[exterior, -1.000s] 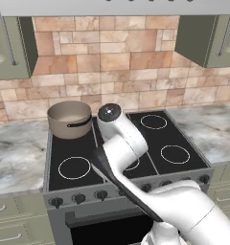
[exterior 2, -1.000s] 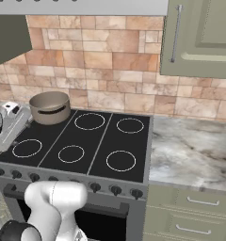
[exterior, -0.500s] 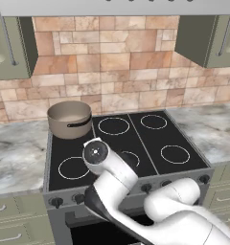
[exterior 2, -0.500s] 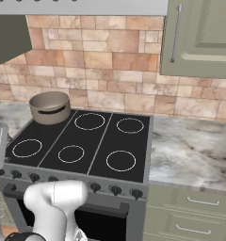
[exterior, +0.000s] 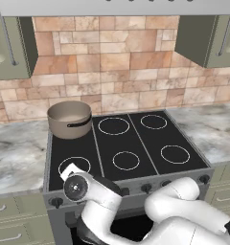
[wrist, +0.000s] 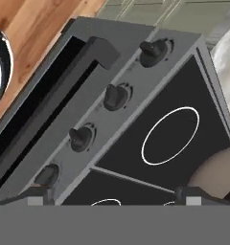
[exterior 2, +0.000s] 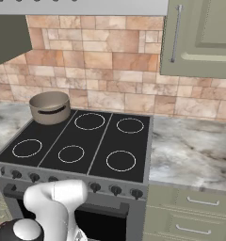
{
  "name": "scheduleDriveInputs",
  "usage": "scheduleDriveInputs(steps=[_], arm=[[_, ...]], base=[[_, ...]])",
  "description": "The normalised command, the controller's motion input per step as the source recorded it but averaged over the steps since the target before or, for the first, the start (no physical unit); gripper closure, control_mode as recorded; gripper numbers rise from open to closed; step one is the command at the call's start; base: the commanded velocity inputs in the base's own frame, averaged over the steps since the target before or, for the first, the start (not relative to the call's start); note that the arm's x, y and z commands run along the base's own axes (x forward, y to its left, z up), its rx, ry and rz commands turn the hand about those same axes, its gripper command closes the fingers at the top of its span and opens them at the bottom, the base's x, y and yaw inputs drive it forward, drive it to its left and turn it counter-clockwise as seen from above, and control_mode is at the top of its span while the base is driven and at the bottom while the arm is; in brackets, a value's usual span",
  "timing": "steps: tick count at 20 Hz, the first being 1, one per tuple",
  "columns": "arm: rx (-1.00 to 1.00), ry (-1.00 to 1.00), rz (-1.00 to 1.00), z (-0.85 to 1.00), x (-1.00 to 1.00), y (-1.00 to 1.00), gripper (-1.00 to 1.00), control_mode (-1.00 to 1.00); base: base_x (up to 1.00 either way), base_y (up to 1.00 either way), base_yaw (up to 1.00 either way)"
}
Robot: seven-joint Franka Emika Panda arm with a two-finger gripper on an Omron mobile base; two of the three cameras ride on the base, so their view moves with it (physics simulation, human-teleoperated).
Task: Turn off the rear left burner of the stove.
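Black glass tops the stove [exterior: 129,148]; its rear left burner lies under the grey-brown pot [exterior: 69,119]. My pincer [wrist: 114,196] hangs wide open, holding nothing, just off the stove's front knobs [wrist: 116,96], touching none.

pot [exterior: 69,118] sits on the stove's [exterior: 136,184] rear left burner [exterior: 71,127].

Grey-brown pot [exterior: 69,118] with dark handle, marble counter [exterior 2: 190,150], pale green cabinets [exterior 2: 199,37]
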Motion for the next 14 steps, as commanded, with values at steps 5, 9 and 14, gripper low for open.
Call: scheduleDriveInputs(steps=[5, 9, 14], arm=[[-0.25, -0.15, 0.18, -0.5, -0.22, 0.42, -1.0, -1.0], [-0.13, -0.28, 0.06, -0.47, -0.05, 0.16, -1.0, -1.0], [-0.04, -0.28, 0.03, -0.29, 0.0, 0.0, -1.0, -1.0]], base=[[0.0, 0.0, 0.0], [0.0, 0.0, 0.0], [0.0, 0.0, 0.0]])
